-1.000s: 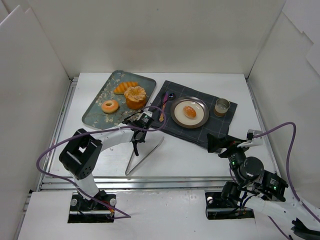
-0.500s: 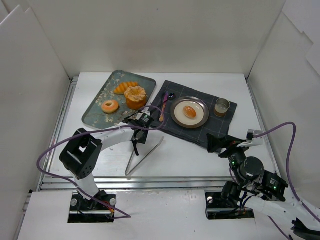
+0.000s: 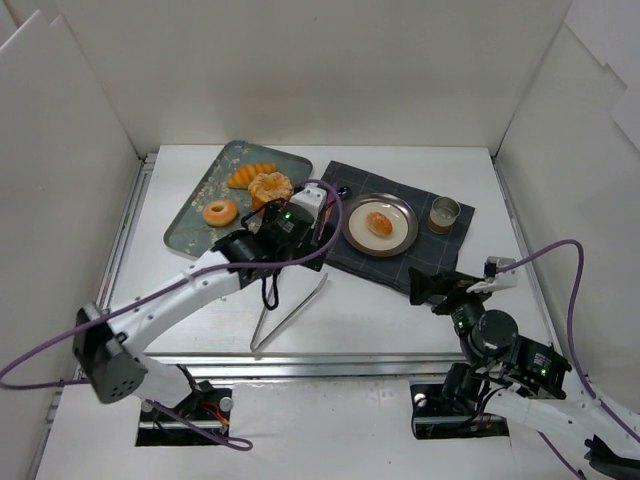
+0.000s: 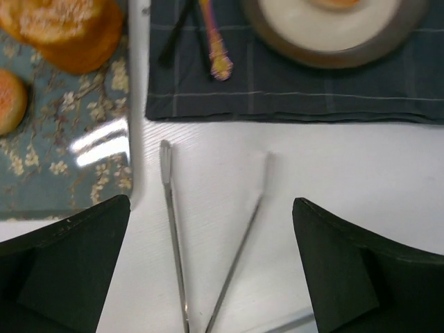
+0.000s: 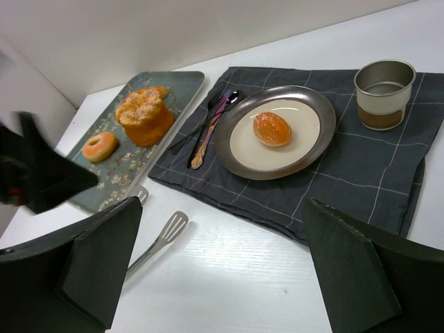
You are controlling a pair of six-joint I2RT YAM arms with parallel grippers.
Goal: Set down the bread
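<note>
The bread [image 3: 379, 222] [image 5: 272, 129], a small oval golden bun, lies on the round metal-rimmed plate [image 3: 404, 238] [image 5: 291, 149] on the dark checked cloth [image 3: 410, 262]. My left gripper [image 3: 275, 250] [image 4: 210, 201] hangs open above the white table, just left of the cloth. Nothing sits between its fingers, and the metal tongs [image 3: 290, 310] [image 4: 239, 253] lie flat on the table below it. My right gripper [image 3: 425, 290] [image 5: 225, 205] is open and empty at the cloth's near right edge, facing the plate from a distance.
A flowered tray [image 3: 190, 225] at the back left holds a ring donut [image 3: 220, 212], a large ridged bun [image 3: 270, 190] and another pastry [image 3: 250, 173]. A spoon [image 5: 208, 132] lies on the cloth left of the plate. A metal cup [image 3: 445, 213] stands on the cloth's right end.
My left gripper has lifted up toward the tray and cloth. The tongs stay on the table. The right arm shifted only slightly.
</note>
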